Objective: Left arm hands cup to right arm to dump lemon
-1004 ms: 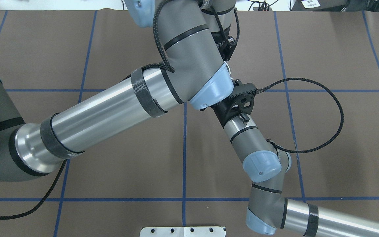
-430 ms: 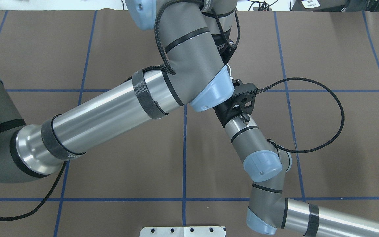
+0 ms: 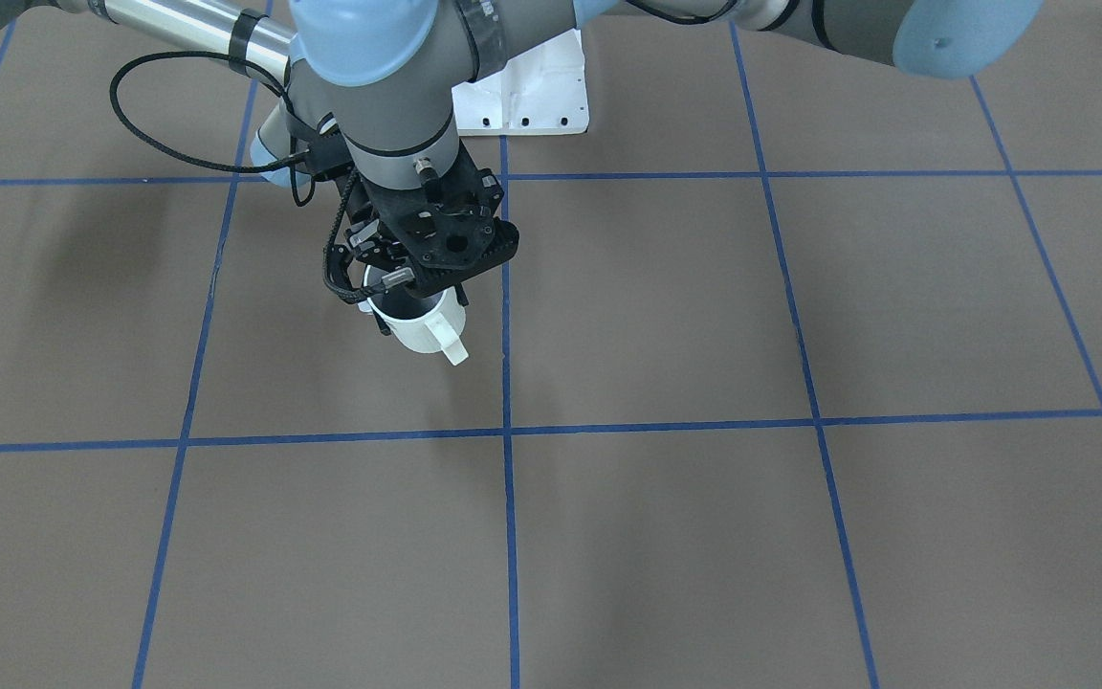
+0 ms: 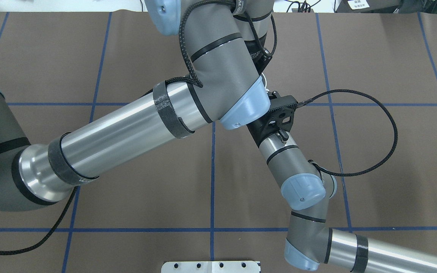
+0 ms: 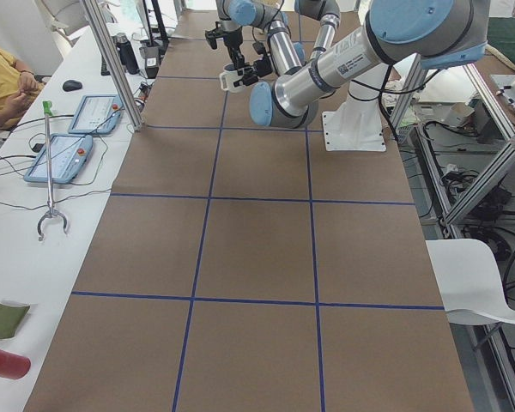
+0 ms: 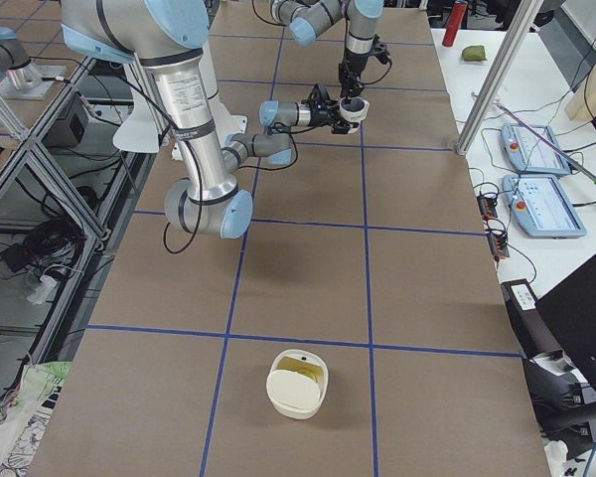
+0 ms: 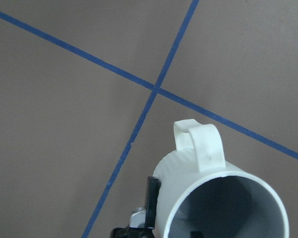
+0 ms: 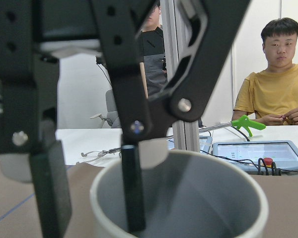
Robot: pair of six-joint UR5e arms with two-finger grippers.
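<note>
Cup (image 3: 414, 327) is up off the table (image 3: 800, 536), upright with its mouth to the ceiling. It sits just on my right of the middle blue tape line (image 3: 505, 536), and its squarish handle (image 3: 449, 343) points toward the operators' side. Both my hands meet at it. My left arm (image 4: 127, 125) reaches across and drops onto it from above, and the black perforated mount (image 3: 451, 239) covers most of the rim in the front-facing view. My left gripper (image 8: 92, 196) straddles the wall on my left side of the cup. Its inner finger (image 8: 132, 193) hangs inside and its outer finger (image 8: 52, 193) outside. In the right wrist view brown table shows between that outer finger and the white wall, so this hand is spread and clasps nothing. My right arm (image 4: 298, 167) comes in level from my side, its black cable (image 4: 391, 125) looping out wide. My right gripper (image 6: 344, 110) is closed around the body of the cup from the side and carries it, though its fingertips are mostly hidden under the left mount. The grey inside is in shade and I cannot make out what lies at the bottom. Toward the table's right end stands a white bowl (image 6: 296, 390) with something pale yellow in it, well apart from the cup. Beyond the table's far edge a person in a yellow shirt (image 8: 275, 94) sits by a tablet (image 8: 258, 153).
</note>
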